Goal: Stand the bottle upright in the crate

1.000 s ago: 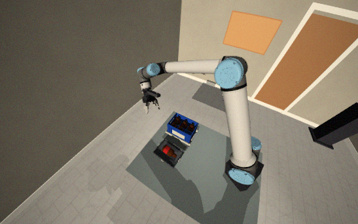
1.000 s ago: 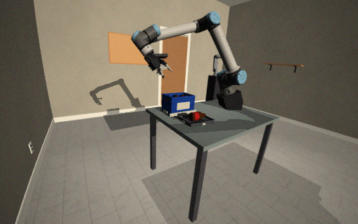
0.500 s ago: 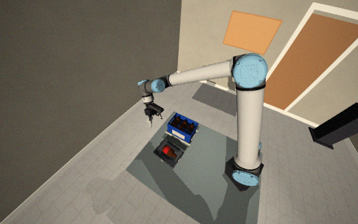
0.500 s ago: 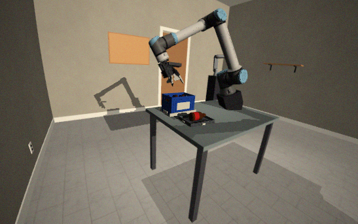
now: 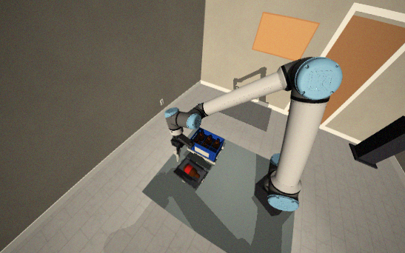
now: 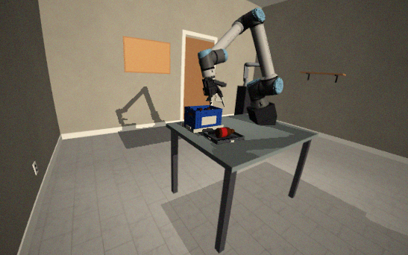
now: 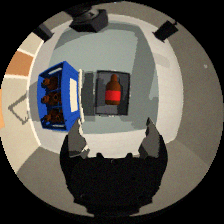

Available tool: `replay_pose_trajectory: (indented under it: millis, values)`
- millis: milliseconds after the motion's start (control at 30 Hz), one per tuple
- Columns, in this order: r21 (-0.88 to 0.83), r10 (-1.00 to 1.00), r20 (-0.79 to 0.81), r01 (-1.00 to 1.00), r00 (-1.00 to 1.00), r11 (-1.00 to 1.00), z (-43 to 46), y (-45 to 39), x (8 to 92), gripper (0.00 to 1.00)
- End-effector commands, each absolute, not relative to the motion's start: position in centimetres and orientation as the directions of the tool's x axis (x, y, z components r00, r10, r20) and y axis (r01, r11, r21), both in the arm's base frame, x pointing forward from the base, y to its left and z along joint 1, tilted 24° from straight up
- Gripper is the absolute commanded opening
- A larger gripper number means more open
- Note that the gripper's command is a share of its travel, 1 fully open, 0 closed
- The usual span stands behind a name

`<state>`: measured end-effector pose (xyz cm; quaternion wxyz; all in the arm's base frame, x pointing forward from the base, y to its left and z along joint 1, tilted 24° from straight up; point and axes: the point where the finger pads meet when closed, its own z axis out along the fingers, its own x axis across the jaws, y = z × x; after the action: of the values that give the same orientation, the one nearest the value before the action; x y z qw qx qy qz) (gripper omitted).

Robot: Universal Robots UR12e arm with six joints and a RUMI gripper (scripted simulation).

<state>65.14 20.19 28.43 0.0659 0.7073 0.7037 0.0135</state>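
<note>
A brown bottle with a red label [image 5: 189, 170] [image 6: 224, 132] [image 7: 113, 92] lies on its side on the black tray [image 5: 184, 180] [image 7: 102, 108]. In the wrist view its neck points up the picture, away from my gripper. The blue crate [image 5: 212, 157] [image 6: 218, 115] [image 7: 63, 74] stands upright beside the tray, with a white panel on the side facing it. Several brown bottles stand in the crate; which compartments are free is hard to tell. My gripper [image 6: 217, 104] [image 7: 114, 118] is open and empty, above the level of the crate and tray, pointing down, touching neither.
The crate and tray stand near one end of the grey-green table [image 5: 236, 163] [image 6: 275, 139] [image 7: 100, 45]. Pale strips show at the crate's foot. The arm's dark base [image 6: 262, 113] stands at the table's other end. A dark pedestal [image 5: 388, 142] stands beyond the table.
</note>
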Motion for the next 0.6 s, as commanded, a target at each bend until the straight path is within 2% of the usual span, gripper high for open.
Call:
replay_pose_trajectory:
  millis: [0,567]
  values:
    - [0.188,0.993,-0.109,0.982,0.033,-0.012,25.9,20.9,62.9,1.00]
    - [0.356,0.982,-0.155,0.933,0.108,-0.047,20.0,21.6,55.2,1.00]
